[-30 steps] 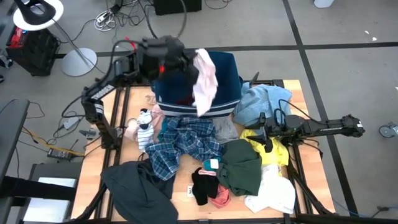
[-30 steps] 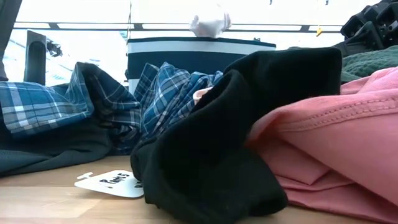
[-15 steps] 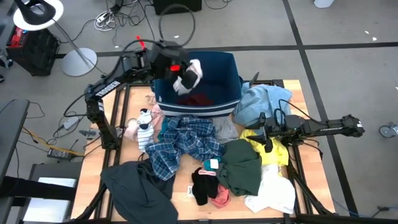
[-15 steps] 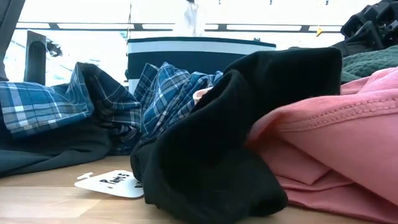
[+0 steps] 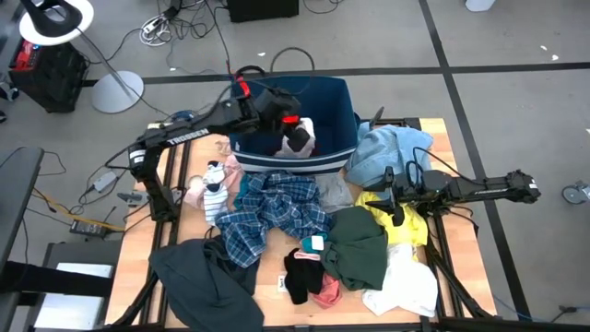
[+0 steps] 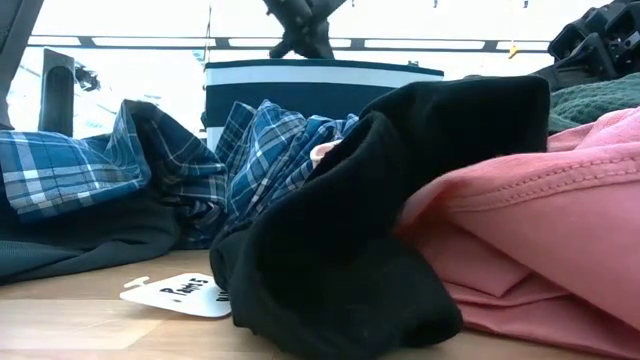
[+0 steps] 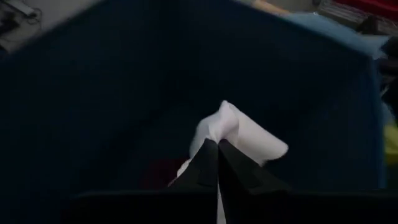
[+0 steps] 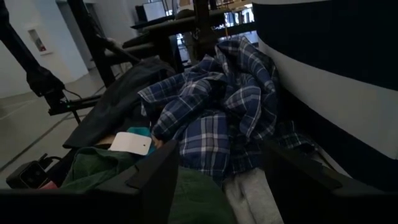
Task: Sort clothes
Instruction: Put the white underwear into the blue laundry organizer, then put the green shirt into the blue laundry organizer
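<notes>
Upper centre of the high view: left gripper lowered into the navy bin, fingers pinched together on a fold of a white garment, as seen in the left wrist view, with the cloth bunched just past the tips and something maroon faintly visible on the bin floor below. Not yet let go, by the look of it.

Centre right of the high view: right gripper parked low over the pile, fingers spread wide and holding nothing, aimed toward the blue plaid shirt.

Spread across the wooden surface below the bin: plaid shirt in the middle, light blue garment at upper right, yellow piece beneath the right arm, dark green top and a white piece at lower right, black item and pink item at lower centre, dark grey garment at lower left, small dark-and-white striped things and plain pink ones at left.

All soft, light, limp; likely to drape, stretch and drag neighbours along when lifted. Best taken by pinching a raised fold or bunched ridge near the middle of one piece, not a flat edge, and lifted high enough to clear the bin rim. Plaid shirt overlaps its neighbours, so a risk of snagging them.
</notes>
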`<state>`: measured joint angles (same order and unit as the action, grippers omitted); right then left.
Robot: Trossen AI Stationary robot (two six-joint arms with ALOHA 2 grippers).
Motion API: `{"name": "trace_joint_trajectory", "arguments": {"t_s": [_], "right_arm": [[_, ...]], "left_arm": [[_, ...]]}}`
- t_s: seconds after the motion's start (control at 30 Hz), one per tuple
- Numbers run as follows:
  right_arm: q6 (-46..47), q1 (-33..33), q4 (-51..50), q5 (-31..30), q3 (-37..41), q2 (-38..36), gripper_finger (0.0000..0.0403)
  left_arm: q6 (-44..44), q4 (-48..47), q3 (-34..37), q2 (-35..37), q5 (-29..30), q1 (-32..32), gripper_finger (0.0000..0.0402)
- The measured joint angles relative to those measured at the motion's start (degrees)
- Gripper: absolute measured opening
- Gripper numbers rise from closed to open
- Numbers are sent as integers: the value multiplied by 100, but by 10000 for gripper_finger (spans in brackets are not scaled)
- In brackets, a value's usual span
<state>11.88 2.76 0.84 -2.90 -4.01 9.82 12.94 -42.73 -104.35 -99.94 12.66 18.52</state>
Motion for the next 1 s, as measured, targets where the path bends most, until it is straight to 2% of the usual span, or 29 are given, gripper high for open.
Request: {"name": "trace_joint_trajectory", "arguments": {"t_s": [0.1,0.27,0.43,0.57,0.8,1.0], "right_arm": [[0,-1,-1,0,0,1,231],[0,-1,-2,0,0,2,231],[0,-1,-2,0,0,0,231],[0,-1,-2,0,0,2,231],[0,0,-5,0,0,1,231],[0,-2,-4,0,0,2,231]], "left_arm": [[190,302,368,4,9,17,17],[383,183,644,4,-122,107,54],[403,-7,506,2,-327,186,96],[302,-244,113,13,-426,125,107],[-380,-476,-79,563,-427,-591,106],[-219,91,1070,1678,433,-1556,106]]}}
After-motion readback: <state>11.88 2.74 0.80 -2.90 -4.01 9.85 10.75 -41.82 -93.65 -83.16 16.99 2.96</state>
